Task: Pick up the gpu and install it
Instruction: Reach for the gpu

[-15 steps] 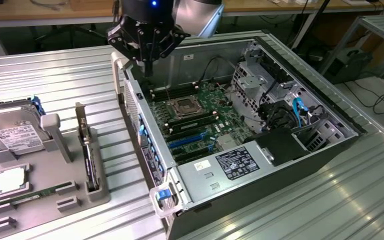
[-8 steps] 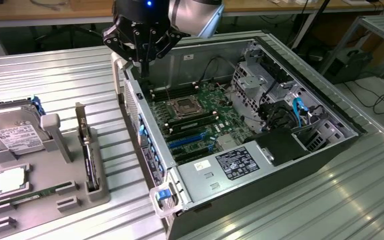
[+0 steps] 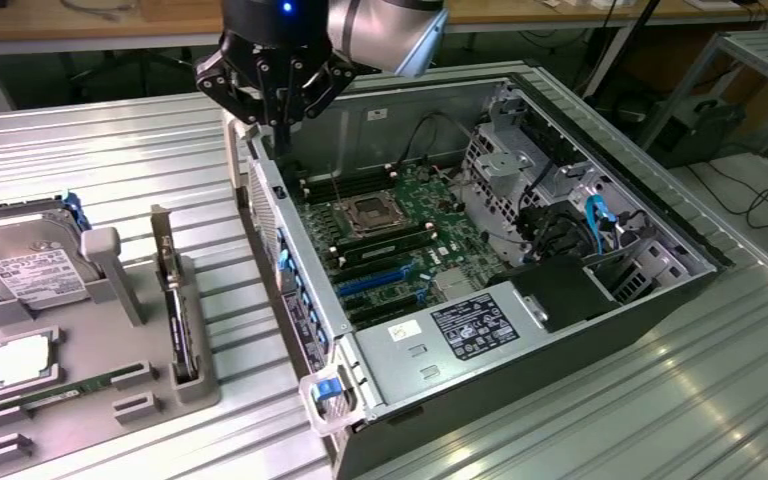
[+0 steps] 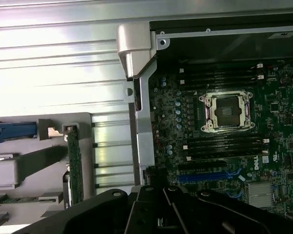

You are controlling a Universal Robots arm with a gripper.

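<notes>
So the gpu (image 3: pixel 177 310) (image 4: pixel 75 165) is standing on its edge in a slot of the grey holder (image 3: pixel 131 350), not in the machine. Its silver bracket end sticks up at the far end.

My gripper (image 3: pixel 277 128) (image 4: pixel 156 195) isn't on it. In the exterior view the card sits at roughly 7 o'clock from my fingers, well apart. The fingers are pressed together with nothing between them, hanging over the back rim of the open computer case (image 3: pixel 357 120).

From the gpu, the hard drive (image 3: pixel 31 265) is at about 9 o'clock in the same holder. The green memory stick (image 3: pixel 77 385) stands on its long edge between 7 and 8 o'clock, and the case is over at 3 o'clock.

Inside the case the motherboard (image 3: pixel 424 200) (image 4: pixel 224 146) is in plain sight, with its bare processor socket (image 3: pixel 364 213) (image 4: pixel 227 111) and the blue slots (image 3: pixel 384 280). It all sits on a ribbed metal table (image 3: pixel 117 150).
</notes>
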